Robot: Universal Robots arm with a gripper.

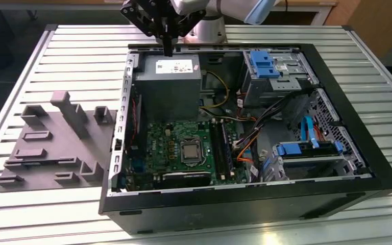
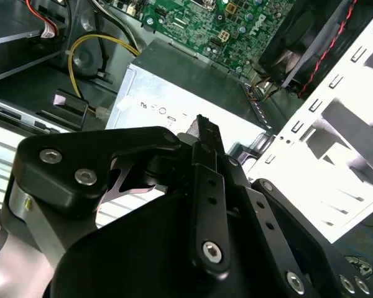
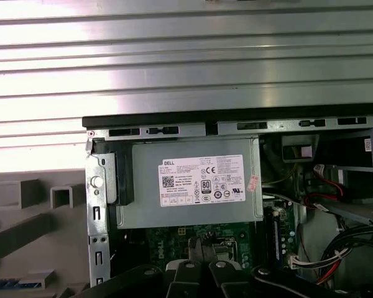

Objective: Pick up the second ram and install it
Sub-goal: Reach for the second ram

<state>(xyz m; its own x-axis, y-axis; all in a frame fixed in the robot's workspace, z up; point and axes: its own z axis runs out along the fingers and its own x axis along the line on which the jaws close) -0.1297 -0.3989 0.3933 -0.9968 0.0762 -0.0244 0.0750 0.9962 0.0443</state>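
1. the gripper [image 2: 206,129] is nearest in both wrist views. its fingers are drawn tight together, tip against tip, and i can make out nothing clamped between them.
2. just under those tips sits the power supply [image 3: 189,183], the grey box with the white label. in the exterior view the gripper hangs over its far edge, at the back rim of the open computer case [image 1: 250,204].
3. past the power supply lies the green motherboard [image 1: 172,145] with the processor socket [image 1: 191,151]. to the exterior view's right of the socket run the long dark memory slots [image 1: 222,145], and the gripper is well apart from them.
4. where the second ram is, i cannot tell. the slot area is too small to say whether a stick stands in it. the grey fixture [image 1: 46,153] sits on the table [image 1: 67,46] at the exterior view's left of the case, and i cannot make out what its holders contain.
5. one risk, as i judge it: fingers closed like this cannot take a thin stick, and a descent from here would knock the power supply's lid.
6. a further risk: orange and black cables [image 1: 247,148] crowd one side of the slots, so a stick carried in tilted could snag them, or seat crooked and bend.
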